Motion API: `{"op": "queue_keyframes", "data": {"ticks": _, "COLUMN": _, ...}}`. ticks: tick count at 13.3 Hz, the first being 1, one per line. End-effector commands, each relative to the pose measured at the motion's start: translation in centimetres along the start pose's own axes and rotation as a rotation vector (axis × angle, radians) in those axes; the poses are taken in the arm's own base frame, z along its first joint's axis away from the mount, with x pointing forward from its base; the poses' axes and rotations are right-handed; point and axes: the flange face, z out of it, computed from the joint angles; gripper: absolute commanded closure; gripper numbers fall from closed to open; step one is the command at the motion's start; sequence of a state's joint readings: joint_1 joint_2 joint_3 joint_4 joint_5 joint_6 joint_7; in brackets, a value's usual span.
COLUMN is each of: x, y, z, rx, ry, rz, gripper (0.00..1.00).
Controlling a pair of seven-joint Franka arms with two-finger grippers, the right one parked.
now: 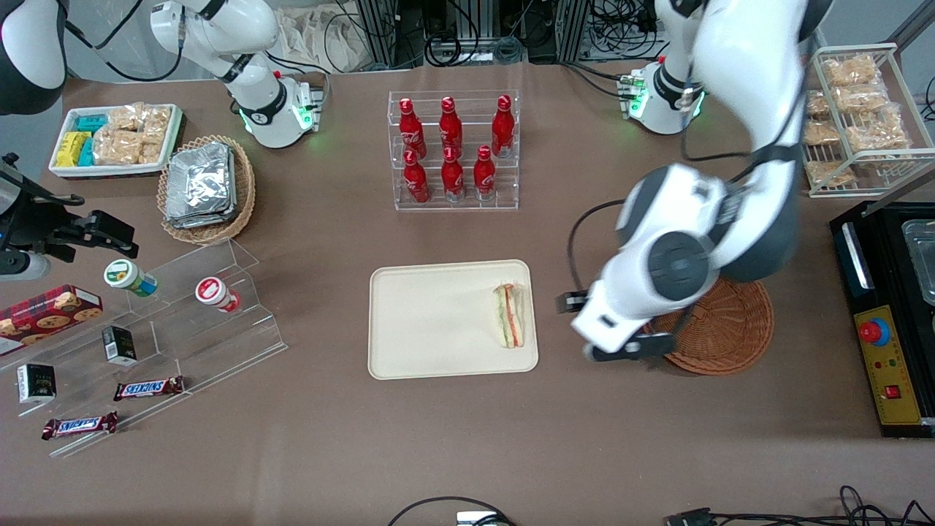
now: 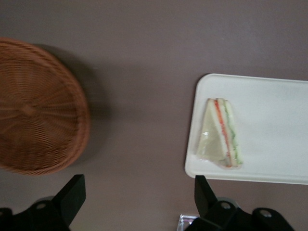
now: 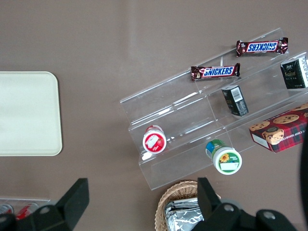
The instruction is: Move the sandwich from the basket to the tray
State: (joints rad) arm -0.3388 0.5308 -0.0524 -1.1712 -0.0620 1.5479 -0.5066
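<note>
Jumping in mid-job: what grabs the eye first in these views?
The sandwich lies on the cream tray, at the edge nearest the reddish-brown basket, which holds nothing visible. The left gripper hangs open above bare table between basket and tray. Red cola bottles stand in a clear rack farther from the front camera.

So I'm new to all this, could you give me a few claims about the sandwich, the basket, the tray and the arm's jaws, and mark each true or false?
1. The sandwich lies on the tray. True.
2. The sandwich sits in the middle of the tray. False: it lies near the tray's edge closest to the basket.
3. The basket holds a second sandwich. False: what shows of the basket is bare wicker, though the arm hides part of it in the front view.
4. The gripper hangs over the bare table between basket and tray, jaws open and holding nothing. True.
5. Six red bottles stand in a clear rack. True.
</note>
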Motion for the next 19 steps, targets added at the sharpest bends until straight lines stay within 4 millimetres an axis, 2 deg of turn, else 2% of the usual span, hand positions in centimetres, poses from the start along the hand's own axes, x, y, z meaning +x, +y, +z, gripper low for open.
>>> {"op": "queue_keyframes", "data": {"ticks": 1, "x": -2.8, "y": -4.6, "z": -5.4, "rx": 0.021, "ry": -0.016, "rz": 0.057, "gripper": 0.0}}
{"op": "queue_keyframes", "data": {"ticks": 3, "x": -3.3, "y": -9.8, "z": -8.3, "rx": 0.017, "ry": -0.044, "rz": 0.069, "gripper": 0.0}}
{"op": "queue_keyframes", "data": {"ticks": 6, "x": -5.0, "y": -15.1, "z": -11.8, "rx": 0.03, "ry": -0.055, "rz": 0.067, "gripper": 0.0}}
{"op": "queue_keyframes", "data": {"ticks": 7, "x": -5.3, "y": -16.2, "z": -11.8, "rx": 0.049, "ry": -0.067, "rz": 0.057, "gripper": 0.0}}
{"op": "queue_keyframes", "data": {"ticks": 9, "x": -5.6, "y": -17.0, "z": -10.3, "rx": 0.099, "ry": -0.106, "rz": 0.047, "gripper": 0.0}}
{"op": "queue_keyframes", "data": {"ticks": 10, "x": -5.9, "y": -17.4, "z": -10.3, "rx": 0.113, "ry": -0.105, "rz": 0.044, "gripper": 0.0}}
{"op": "queue_keyframes", "data": {"ticks": 11, "x": -6.1, "y": -18.4, "z": -9.6, "rx": 0.115, "ry": -0.127, "rz": 0.036, "gripper": 0.0}}
{"op": "queue_keyframes", "data": {"ticks": 15, "x": -8.8, "y": -20.0, "z": -6.9, "rx": 0.099, "ry": -0.057, "rz": 0.083, "gripper": 0.0}}
{"op": "queue_keyframes", "data": {"ticks": 16, "x": -9.3, "y": -20.3, "z": -6.5, "rx": 0.099, "ry": -0.037, "rz": 0.092, "gripper": 0.0}}
{"op": "queue_keyframes", "data": {"ticks": 17, "x": -9.2, "y": -21.5, "z": -6.6, "rx": 0.093, "ry": -0.025, "rz": 0.074, "gripper": 0.0}}
{"op": "queue_keyframes", "data": {"ticks": 19, "x": -8.8, "y": -21.9, "z": -6.8, "rx": 0.082, "ry": -0.003, "rz": 0.07, "gripper": 0.0}}
